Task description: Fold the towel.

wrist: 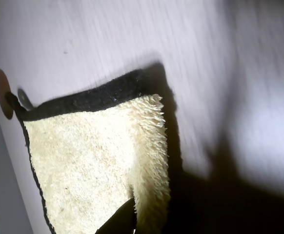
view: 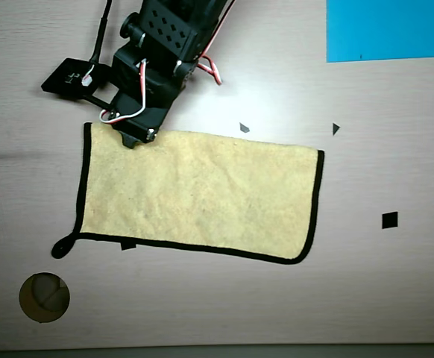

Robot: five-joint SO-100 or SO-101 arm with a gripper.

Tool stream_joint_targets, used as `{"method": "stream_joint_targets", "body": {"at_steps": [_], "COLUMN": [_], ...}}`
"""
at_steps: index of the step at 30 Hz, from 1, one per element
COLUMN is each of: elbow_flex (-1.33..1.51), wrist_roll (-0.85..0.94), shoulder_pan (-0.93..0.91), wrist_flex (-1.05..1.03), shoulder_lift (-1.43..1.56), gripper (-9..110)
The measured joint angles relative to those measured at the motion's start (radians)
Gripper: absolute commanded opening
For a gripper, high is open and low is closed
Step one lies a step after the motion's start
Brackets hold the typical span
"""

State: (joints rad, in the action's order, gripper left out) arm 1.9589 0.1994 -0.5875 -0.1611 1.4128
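The pale yellow towel [view: 202, 194] lies on the table, with black edging on its left, bottom and right sides and a small black loop [view: 60, 246] at the lower left corner. Its top edge has no edging. My gripper [view: 133, 139] is at the towel's top edge near the upper left corner. In the wrist view the towel [wrist: 83, 161] fills the lower left, and its fuzzy edge curls up beside one dark fingertip [wrist: 118, 222] at the bottom. The gripper [wrist: 130, 225] looks pinched on that edge. The other finger is hidden.
A flat blue sheet [view: 391, 28] lies at the top right. A round hole in the table is at the lower left, also in the wrist view [wrist: 3, 92]. Small black markers [view: 389, 220] dot the table. A black plate [view: 71, 77] and cable lie beside the arm.
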Motion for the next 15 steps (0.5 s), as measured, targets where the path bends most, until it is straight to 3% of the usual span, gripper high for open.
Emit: {"method": "stream_joint_targets", "body": {"at_steps": [5,15], "elbow_flex": [0.002,0.014], "wrist_roll": [0.023,0.330], "shoulder_pan": [0.020,0.120], "wrist_flex": [-0.014,-0.049], "shoulder_lift": [0.097,0.268], "gripper": [0,0]}}
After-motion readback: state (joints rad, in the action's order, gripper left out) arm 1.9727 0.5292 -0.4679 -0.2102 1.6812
